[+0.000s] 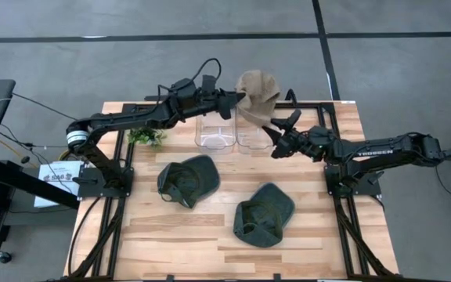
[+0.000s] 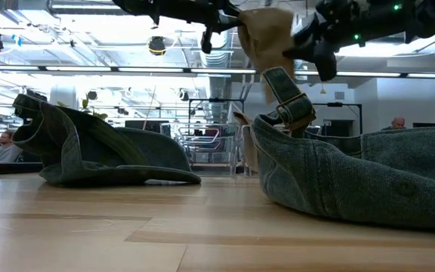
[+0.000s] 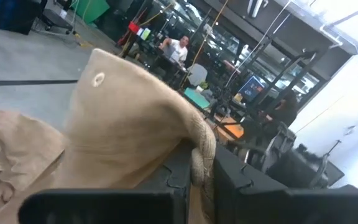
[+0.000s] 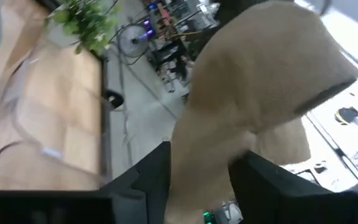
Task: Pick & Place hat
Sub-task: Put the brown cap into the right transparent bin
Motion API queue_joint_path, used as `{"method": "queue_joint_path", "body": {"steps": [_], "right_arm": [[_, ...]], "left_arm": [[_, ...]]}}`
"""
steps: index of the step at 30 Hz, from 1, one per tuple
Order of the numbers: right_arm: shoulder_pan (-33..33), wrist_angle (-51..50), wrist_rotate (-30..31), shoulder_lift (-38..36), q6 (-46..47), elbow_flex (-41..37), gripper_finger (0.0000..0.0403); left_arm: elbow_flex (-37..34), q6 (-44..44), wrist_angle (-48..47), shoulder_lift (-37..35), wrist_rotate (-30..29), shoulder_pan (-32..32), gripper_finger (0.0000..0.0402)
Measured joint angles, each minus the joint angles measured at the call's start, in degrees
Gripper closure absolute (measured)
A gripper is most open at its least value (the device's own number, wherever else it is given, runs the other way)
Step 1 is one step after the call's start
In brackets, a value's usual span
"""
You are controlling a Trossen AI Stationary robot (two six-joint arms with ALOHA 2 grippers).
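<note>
high view | clear bins point(image 1: 232, 133): a tan hat in the right one | another tan hat point(image 1: 257, 92): above bins

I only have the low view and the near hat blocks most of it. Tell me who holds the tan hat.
Observer: The left gripper is shut on the tan hat, holding it above the clear bins.
Operator: Report the right gripper.
Observer: The right gripper sits at the tan hat's lower edge with its fingers apart; the cloth hangs between them in its wrist view.
Operator: Count the hats on the table.
Observer: Two green hats: one left of centre, another nearer the front, both outside the bins, and a tan one in the right bin.
</note>
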Motion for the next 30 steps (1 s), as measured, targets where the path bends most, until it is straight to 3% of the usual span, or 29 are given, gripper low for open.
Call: {"method": "queue_joint_path", "body": {"steps": [9, 14, 21, 30], "right_arm": [[0.47, -3.12, -0.26, 0.00, 3.45, -0.02, 0.0211], [0.49, -1.40, -0.28, 0.00, 4.95, -0.02, 0.0198], [0.53, 2.97, -0.46, 0.00, 6.12, -0.02, 0.0206], [1.67, 13.30, -6.06, 0.00, 14.50, -0.02, 0.0235]], "left_arm": [[0.02, 0.00, -6.22, -4.69, 0.90, 3.29, 0.0367], [0.02, 0.07, -13.72, -7.68, 5.83, 4.01, 0.0365], [0.02, 2.55, -24.79, -10.23, 11.19, 2.75, 0.0368], [0.00, 6.51, -29.54, -10.21, 14.23, -2.72, 0.0367]]}}
